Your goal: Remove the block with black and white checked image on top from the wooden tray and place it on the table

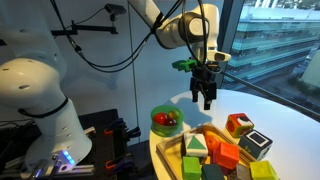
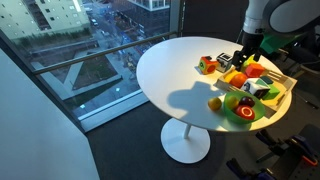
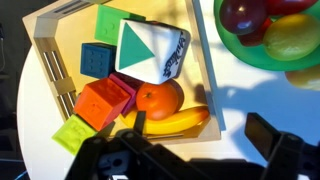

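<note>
While the gripper point(image 1: 204, 99) hangs above the wooden tray point(image 3: 52, 68) with its fingers spread and nothing between them, the block point(image 3: 165, 52) sits inside the tray at the upper middle of the wrist view, just beside a teal block point(image 3: 96, 60). The tray rests on the white table point(image 2: 170, 70).

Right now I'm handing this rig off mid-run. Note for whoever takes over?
Gripper: open, empty, hovering above the wooden tray.
The block: in the tray among other blocks, next to the orange; its black-and-white patterned face shows in the wrist view.
Table: a red-orange block and a dark grey block sit on it; neither is the target.
Done: nothing yet.
Left: descend, grip the block, lift it, set it on bare table.
</note>
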### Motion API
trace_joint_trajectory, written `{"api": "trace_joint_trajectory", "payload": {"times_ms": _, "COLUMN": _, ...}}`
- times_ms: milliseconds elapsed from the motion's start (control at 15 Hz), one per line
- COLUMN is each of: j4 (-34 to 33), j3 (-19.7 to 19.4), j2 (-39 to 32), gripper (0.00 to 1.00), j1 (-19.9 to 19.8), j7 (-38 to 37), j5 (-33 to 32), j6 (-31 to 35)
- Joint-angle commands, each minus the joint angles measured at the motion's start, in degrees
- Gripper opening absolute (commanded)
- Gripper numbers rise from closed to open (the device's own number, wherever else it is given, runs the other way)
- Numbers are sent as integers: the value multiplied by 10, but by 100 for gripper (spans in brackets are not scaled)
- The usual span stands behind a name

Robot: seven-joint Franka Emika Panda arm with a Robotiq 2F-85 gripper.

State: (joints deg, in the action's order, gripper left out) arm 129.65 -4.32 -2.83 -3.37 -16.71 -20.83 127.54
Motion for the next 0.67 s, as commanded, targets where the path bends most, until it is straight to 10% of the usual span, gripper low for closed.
{"api": "trace_joint_trajectory", "payload": {"times_ms": 0, "j4": -18, "j3": -4, "j2": -3, "gripper": 100, "j1": -1, "j7": -8, "j5": -8, "j6": -33}}
{"api": "trace_joint_trajectory", "payload": {"times_ms": 600, "j4": -4, "j3": -25, "j2": 17, "gripper": 100, "j1": -24, "j7": 48, "j5": 22, "j6": -110}}
